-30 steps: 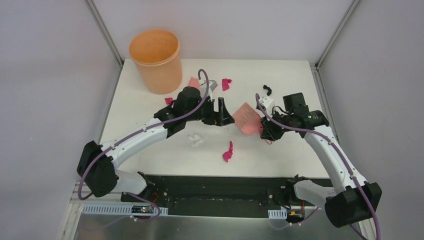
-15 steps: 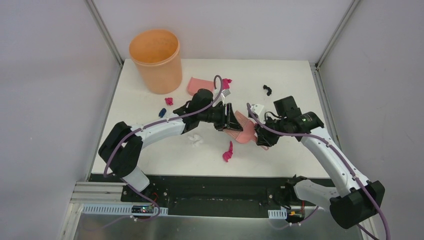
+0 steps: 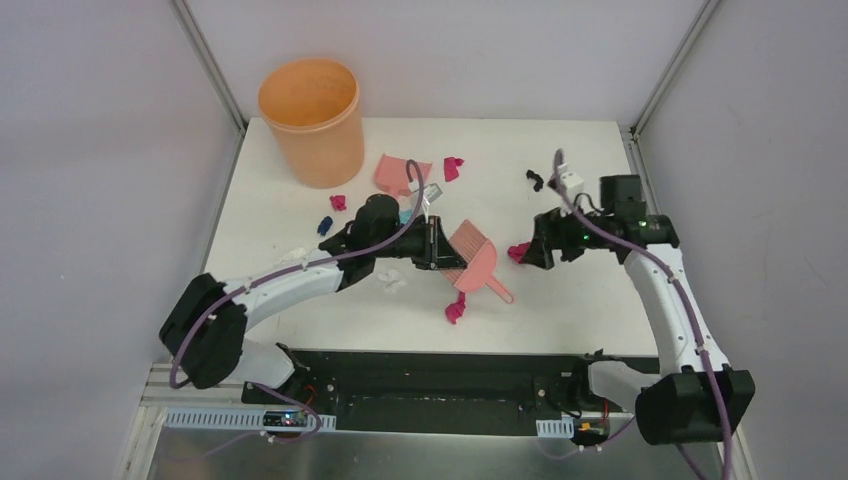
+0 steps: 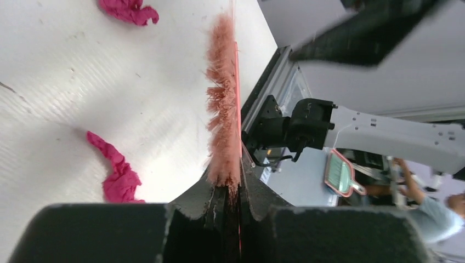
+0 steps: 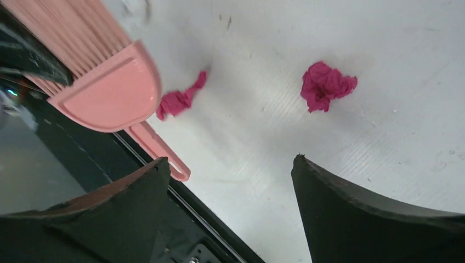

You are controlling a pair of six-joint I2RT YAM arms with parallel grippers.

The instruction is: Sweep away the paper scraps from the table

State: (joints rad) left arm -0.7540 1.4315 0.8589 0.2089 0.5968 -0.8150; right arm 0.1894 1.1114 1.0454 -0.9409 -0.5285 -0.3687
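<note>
My left gripper (image 3: 440,247) is shut on the salmon-pink hand brush (image 3: 472,257), clamping its bristle end (image 4: 222,109) between the jaws (image 4: 233,192). The brush handle (image 3: 497,290) points toward the table's front edge. My right gripper (image 3: 533,246) stands open just right of the brush, holding nothing. A magenta paper scrap (image 3: 518,252) lies on the table (image 3: 580,300) by its fingertips. In the right wrist view that gripper (image 5: 230,164) is open above the bare tabletop, with magenta scraps (image 5: 327,85) (image 5: 175,101) beyond. More scraps: magenta (image 3: 456,308) (image 3: 453,167) (image 3: 338,202), black (image 3: 535,180), dark blue (image 3: 325,225).
An orange bucket (image 3: 312,120) stands at the back left corner. The salmon-pink dustpan (image 3: 400,172) lies behind my left arm. A white wad (image 3: 392,280) sits under the left forearm. Metal frame posts rise at the back corners.
The brush passed from my right gripper to my left. The left jaws closed on it; the right jaws opened and drew back to the right.
</note>
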